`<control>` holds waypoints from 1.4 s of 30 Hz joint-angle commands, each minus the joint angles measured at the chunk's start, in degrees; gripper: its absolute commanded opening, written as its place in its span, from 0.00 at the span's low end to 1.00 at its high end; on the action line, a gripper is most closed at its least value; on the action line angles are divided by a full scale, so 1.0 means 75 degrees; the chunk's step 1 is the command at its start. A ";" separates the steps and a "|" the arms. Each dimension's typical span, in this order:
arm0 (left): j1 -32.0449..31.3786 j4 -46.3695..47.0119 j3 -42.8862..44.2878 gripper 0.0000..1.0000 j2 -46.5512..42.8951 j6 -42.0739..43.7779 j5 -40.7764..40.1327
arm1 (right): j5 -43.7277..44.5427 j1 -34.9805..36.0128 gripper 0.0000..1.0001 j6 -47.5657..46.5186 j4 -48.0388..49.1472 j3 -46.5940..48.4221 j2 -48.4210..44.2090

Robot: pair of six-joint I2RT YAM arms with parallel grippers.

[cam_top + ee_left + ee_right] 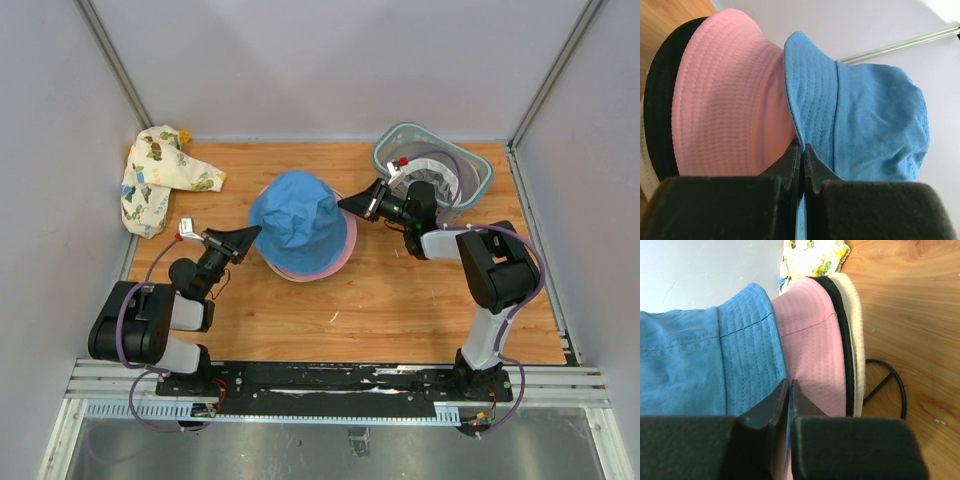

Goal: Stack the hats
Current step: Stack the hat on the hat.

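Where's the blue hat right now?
From above, the blue hat sits in the middle, on the pink hat, between the left gripper and right gripper, which pinch its brim.

The right fingers (765,409) pinch the blue hat (700,365) by its brim at 6 o'clock; the brims of the pink hat (812,340), black hat (850,390) and cream hat (859,350) layer toward 3 o'clock on the table (915,300)

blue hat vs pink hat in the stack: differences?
Blue hat sits on top, crown showing; pink hat lies under it, only its brim visible. Left gripper and right gripper pinch the blue hat's brim, not the pink hat's. Both are soft hats with rows of stitching on the brim.
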 commanded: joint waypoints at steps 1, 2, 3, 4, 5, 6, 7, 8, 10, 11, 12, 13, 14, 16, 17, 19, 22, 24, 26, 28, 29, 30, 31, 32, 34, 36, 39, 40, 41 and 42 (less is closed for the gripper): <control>-0.0018 0.1393 -0.0275 0.00 0.0201 0.0379 -0.0177 | 0.0047 0.0078 0.01 -0.0062 0.0098 0.0028 0.0123; -0.0016 0.1398 -0.0305 0.01 0.0213 0.0404 -0.0192 | 0.0078 0.0045 0.01 -0.0068 0.0097 -0.0013 0.0118; -0.0017 0.1397 -0.0339 0.01 0.0233 0.0425 -0.0207 | 0.0113 -0.0004 0.01 -0.0068 0.0089 -0.0059 0.0109; -0.0024 0.1393 -0.0364 0.00 0.0254 0.0438 -0.0208 | 0.0132 -0.0043 0.00 -0.0068 0.0080 -0.0092 0.0097; -0.0019 0.1392 -0.0385 0.01 0.0277 0.0453 -0.0206 | 0.0141 -0.0084 0.00 -0.0101 0.0049 -0.0113 0.0093; -0.0023 0.1399 -0.0400 0.01 0.0300 0.0466 -0.0204 | 0.0156 -0.0130 0.01 -0.0112 0.0031 -0.0146 0.0085; -0.0016 0.1397 -0.0413 0.01 0.0321 0.0480 -0.0199 | 0.0178 -0.0171 0.01 -0.0135 0.0027 -0.0173 0.0077; -0.0016 0.1399 -0.0416 0.01 0.0345 0.0486 -0.0183 | 0.0191 -0.0213 0.00 -0.0165 -0.0013 -0.0194 0.0062; -0.0018 0.1399 -0.0435 0.00 0.0407 0.0512 -0.0154 | 0.0223 -0.0269 0.00 -0.0233 -0.0112 -0.0235 0.0027; -0.0026 0.1424 -0.0443 0.00 0.0436 0.0515 -0.0140 | 0.0229 -0.0295 0.01 -0.0278 -0.0146 -0.0254 0.0005; -0.0024 0.1456 -0.0450 0.01 0.0480 0.0506 -0.0137 | 0.0237 -0.0308 0.01 -0.0294 -0.0170 -0.0271 -0.0008; -0.0024 0.1504 -0.0451 0.01 0.0541 0.0495 -0.0124 | 0.0235 -0.0321 0.01 -0.0299 -0.0158 -0.0288 -0.0011; -0.0024 0.1578 -0.0444 0.01 0.0594 0.0463 -0.0109 | 0.0219 -0.0328 0.01 -0.0286 -0.0104 -0.0312 -0.0028; -0.0026 0.1664 -0.0404 0.01 0.0645 0.0404 -0.0079 | 0.0205 -0.0347 0.02 -0.0196 0.0041 -0.0378 -0.0072; -0.0018 0.1666 -0.0370 0.01 0.0652 0.0404 -0.0045 | 0.0206 -0.0368 0.08 -0.0133 0.0148 -0.0411 -0.0095; -0.0016 0.1660 -0.0306 0.00 0.0666 0.0389 0.0005 | 0.0213 -0.0413 0.20 -0.0021 0.0290 -0.0473 -0.0164; -0.0025 0.1654 -0.0269 0.00 0.0697 0.0409 0.0033 | 0.0212 -0.0499 0.34 0.0147 0.0547 -0.0581 -0.0278; -0.0024 0.1656 -0.0244 0.01 0.0748 0.0421 0.0063 | 0.0189 -0.0533 0.42 0.0327 0.0748 -0.0624 -0.0326; -0.0020 0.1656 -0.0202 0.01 0.0793 0.0421 0.0102 | 0.0122 -0.0545 0.46 0.0488 0.0961 -0.0604 -0.0308; -0.0027 0.1656 -0.0155 0.00 0.0811 0.0421 0.0140 | 0.0057 -0.0535 0.49 0.0696 0.1225 -0.0576 -0.0236; -0.0023 0.1657 -0.0128 0.00 0.0821 0.0421 0.0159 | 0.0007 -0.0535 0.49 0.0805 0.1354 -0.0562 -0.0185; -0.0027 0.1657 -0.0099 0.01 0.0832 0.0421 0.0174 | -0.0034 -0.0516 0.50 0.0889 0.1477 -0.0534 -0.0107; -0.0027 0.1655 -0.0073 0.00 0.0838 0.0413 0.0195 | -0.0083 -0.0498 0.50 0.0973 0.1591 -0.0497 -0.0044; -0.0026 0.1655 -0.0041 0.00 0.0843 0.0410 0.0208 | -0.0123 -0.0478 0.50 0.1036 0.1687 -0.0451 0.0015; -0.0027 0.1653 0.0001 0.01 0.0867 0.0399 0.0239 | -0.0175 -0.0404 0.50 0.1091 0.1759 -0.0369 0.0085; -0.0027 0.1648 0.0048 0.01 0.0865 0.0398 0.0266 | -0.0201 -0.0326 0.50 0.1081 0.1752 -0.0288 0.0105; -0.0026 0.1634 0.0118 0.00 0.0867 0.0398 0.0302 | -0.0255 -0.0236 0.50 0.1053 0.1698 -0.0159 0.0128; -0.0027 0.1622 0.0139 0.00 0.0863 0.0398 0.0322 | -0.0270 -0.0206 0.50 0.1040 0.1680 -0.0127 0.0139; -0.0027 0.1620 0.0182 0.01 0.0868 0.0391 0.0337 | -0.0283 -0.0178 0.50 0.1034 0.1679 -0.0097 0.0151; -0.0027 0.1621 0.0211 0.01 0.0865 0.0387 0.0359 | -0.0302 -0.0140 0.50 0.1033 0.1679 -0.0063 0.0160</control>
